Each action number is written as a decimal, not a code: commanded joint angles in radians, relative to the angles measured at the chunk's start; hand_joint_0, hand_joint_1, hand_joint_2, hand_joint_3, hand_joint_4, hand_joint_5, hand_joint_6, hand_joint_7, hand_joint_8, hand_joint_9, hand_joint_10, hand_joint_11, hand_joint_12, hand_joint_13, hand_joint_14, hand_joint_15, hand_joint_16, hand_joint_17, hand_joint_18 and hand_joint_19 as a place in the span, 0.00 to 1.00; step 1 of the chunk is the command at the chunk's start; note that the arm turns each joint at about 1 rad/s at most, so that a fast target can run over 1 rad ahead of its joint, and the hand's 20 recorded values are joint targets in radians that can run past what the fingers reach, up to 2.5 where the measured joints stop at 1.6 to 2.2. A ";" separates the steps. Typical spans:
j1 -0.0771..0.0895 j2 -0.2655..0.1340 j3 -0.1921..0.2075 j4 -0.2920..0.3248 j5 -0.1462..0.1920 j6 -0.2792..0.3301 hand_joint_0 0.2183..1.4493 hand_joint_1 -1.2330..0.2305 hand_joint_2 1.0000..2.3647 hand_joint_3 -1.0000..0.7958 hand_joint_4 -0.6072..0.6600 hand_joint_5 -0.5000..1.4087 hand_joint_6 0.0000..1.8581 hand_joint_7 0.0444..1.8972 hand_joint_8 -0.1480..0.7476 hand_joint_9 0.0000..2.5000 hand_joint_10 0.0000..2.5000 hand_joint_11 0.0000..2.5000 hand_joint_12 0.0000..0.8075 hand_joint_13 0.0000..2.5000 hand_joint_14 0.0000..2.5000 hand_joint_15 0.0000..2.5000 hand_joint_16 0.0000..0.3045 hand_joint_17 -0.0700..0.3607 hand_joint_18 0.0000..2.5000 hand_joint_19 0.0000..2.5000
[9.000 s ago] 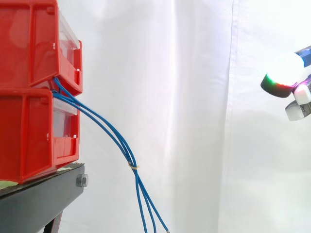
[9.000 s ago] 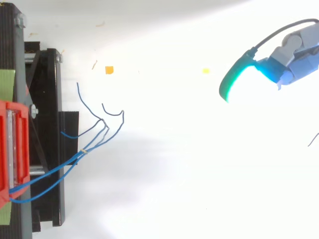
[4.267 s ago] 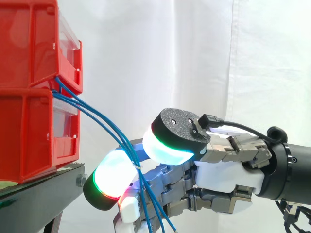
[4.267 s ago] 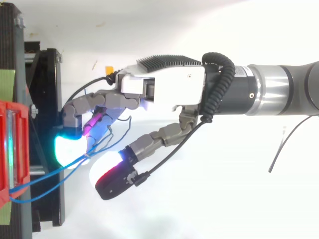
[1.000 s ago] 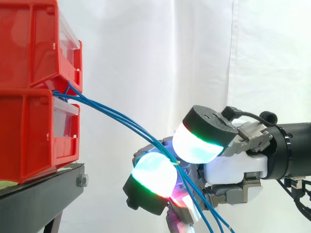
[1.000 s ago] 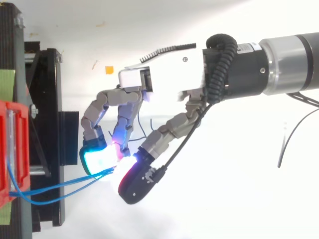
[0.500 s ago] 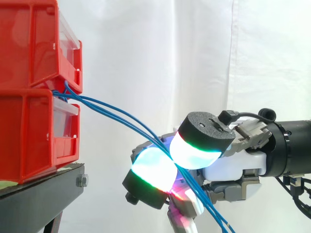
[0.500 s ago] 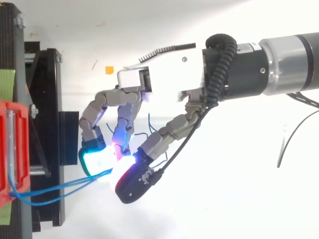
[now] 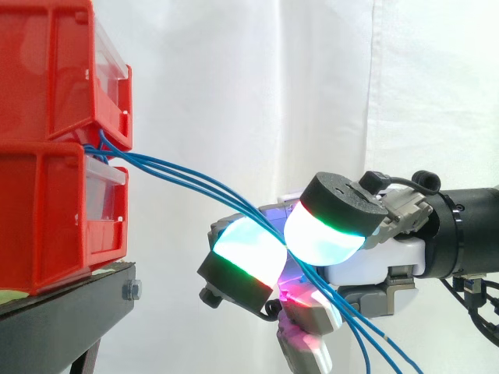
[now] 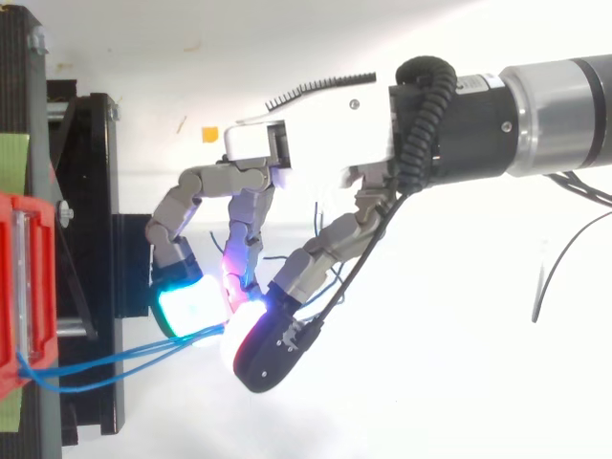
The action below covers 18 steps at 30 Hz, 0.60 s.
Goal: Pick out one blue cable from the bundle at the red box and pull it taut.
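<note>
Since 1 s ago hand (image 9: 378, 261) has drawn back twd right edge & lifted a bit; thin blue cables (image 9: 175, 173) now run flatter. Fingers curled, glowing pads (image 9: 243, 248) pinching the cables: looks like several strands, not one. Cables run from gap betw. stacked red plastic bins (image 9: 47, 187) on black metal stand (image 9: 70, 315) to pads, slight sag left. Judgement: pull slow, straight away from bins, pinch firm, stop once sag goes.
</note>
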 commanded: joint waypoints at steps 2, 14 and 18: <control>-0.002 0.000 0.000 -0.007 -0.001 0.000 0.44 0.18 0.00 0.28 0.39 0.21 0.50 0.58 0.51 0.52 0.01 0.26 0.47 0.46 0.01 0.25 0.16 0.41 0.36 0.30; -0.002 0.000 0.000 -0.010 0.003 0.000 0.33 0.33 0.00 0.28 0.44 0.22 0.49 0.56 0.52 0.54 0.01 0.26 0.48 0.47 0.01 0.25 0.16 0.42 0.37 0.32; -0.002 0.000 0.000 -0.010 0.003 0.000 0.32 0.39 0.00 0.28 0.42 0.22 0.47 0.54 0.51 0.55 0.01 0.24 0.48 0.48 0.01 0.25 0.16 0.42 0.37 0.33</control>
